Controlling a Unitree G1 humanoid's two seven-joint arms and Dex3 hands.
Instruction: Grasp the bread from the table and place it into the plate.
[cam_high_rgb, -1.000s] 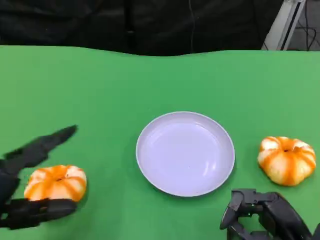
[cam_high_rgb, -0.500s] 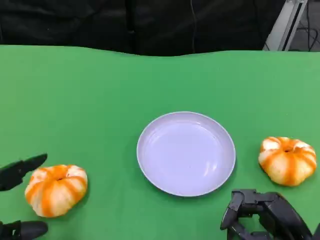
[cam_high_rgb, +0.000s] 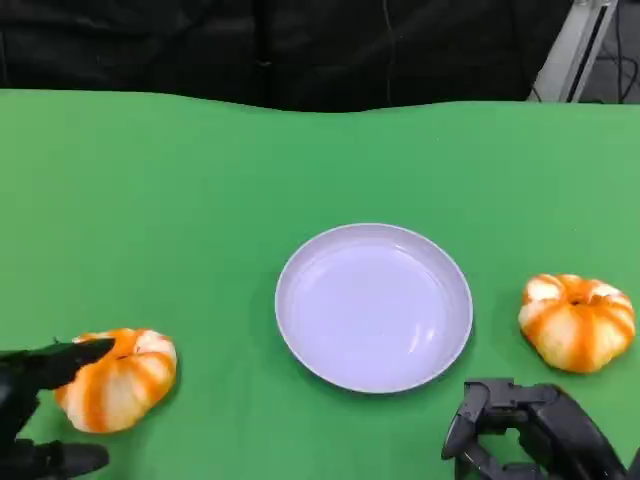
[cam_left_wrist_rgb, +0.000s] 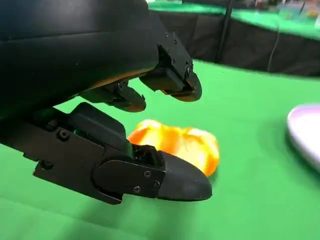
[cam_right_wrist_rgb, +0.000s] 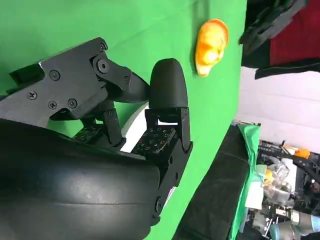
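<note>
Orange left bread sits unmoved; left robot hand has come down to it, fingers open.

Green table, white plate centre, two pumpkin-shaped breads flanking

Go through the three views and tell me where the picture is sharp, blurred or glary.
Head view: evenly lit and sharp, with a soft sheen on the plate. Left wrist view: the left bread is overexposed and soft, the fingers sharp. Right wrist view: the right hand is sharp, the background clutter hazy.
</note>
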